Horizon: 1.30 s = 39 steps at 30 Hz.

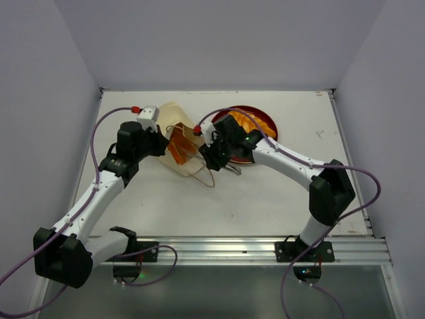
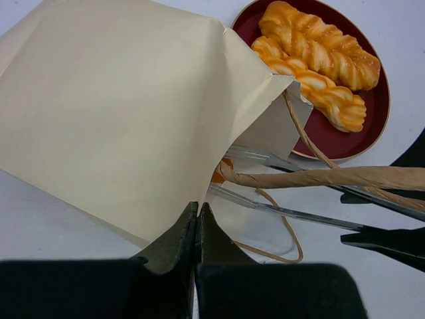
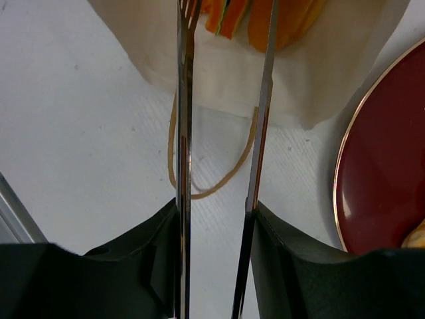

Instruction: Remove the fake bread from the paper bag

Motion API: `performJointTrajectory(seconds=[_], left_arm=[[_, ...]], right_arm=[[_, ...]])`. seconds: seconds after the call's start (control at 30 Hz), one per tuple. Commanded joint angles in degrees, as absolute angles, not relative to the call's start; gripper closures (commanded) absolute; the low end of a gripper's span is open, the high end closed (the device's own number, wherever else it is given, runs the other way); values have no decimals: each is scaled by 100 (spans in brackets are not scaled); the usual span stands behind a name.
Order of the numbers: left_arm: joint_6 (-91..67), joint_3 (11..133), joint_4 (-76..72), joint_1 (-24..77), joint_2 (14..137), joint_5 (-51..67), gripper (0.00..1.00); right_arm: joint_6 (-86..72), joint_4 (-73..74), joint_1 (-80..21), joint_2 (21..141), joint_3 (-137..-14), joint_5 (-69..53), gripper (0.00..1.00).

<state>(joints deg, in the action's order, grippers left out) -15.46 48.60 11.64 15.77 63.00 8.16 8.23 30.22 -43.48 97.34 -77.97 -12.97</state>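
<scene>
The cream paper bag lies on its side with its mouth toward the red plate; it also shows in the left wrist view and the right wrist view. My left gripper is shut on the upper rim of the bag's mouth. My right gripper is part open around metal tongs whose tips reach into the bag's mouth, at orange bread pieces inside. Two long twisted orange rolls lie on the plate.
The red plate sits just right of the bag, behind my right gripper. One of the bag's brown cord handles lies loose on the white table in front of its mouth. Grey walls enclose the table.
</scene>
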Motion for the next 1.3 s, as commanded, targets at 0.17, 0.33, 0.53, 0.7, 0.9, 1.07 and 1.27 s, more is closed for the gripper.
performJointTrajectory(seconds=[0.17,0.33,0.53,0.7,0.9,1.07,1.27], left_arm=[[-1564,4825,888,1538,6065,1037,100],[-1529,4825,932,1538,6029,1046,100],[-1564,4834,905,1538,6012,1107,100],[-1521,4825,958,1538,5959,1037,100],[-1477,4764,949,1538,5950,914,100],[-1503,4790,949,1538,5941,730,100],[-1555,4913,976,1538,5985,466,100]], right_arm=[[378,2821,-4412,10274,-8578,-1670,55],[308,2804,-4412,10406,-8639,-1792,55],[237,2997,-4412,10845,-8999,-1846,57],[184,3050,-4403,10882,-8983,-2004,78],[351,3032,-4368,10337,-8658,-1943,93],[501,3041,-4254,9643,-8403,-2012,98],[756,3295,-4184,9028,-8086,-2355,100]])
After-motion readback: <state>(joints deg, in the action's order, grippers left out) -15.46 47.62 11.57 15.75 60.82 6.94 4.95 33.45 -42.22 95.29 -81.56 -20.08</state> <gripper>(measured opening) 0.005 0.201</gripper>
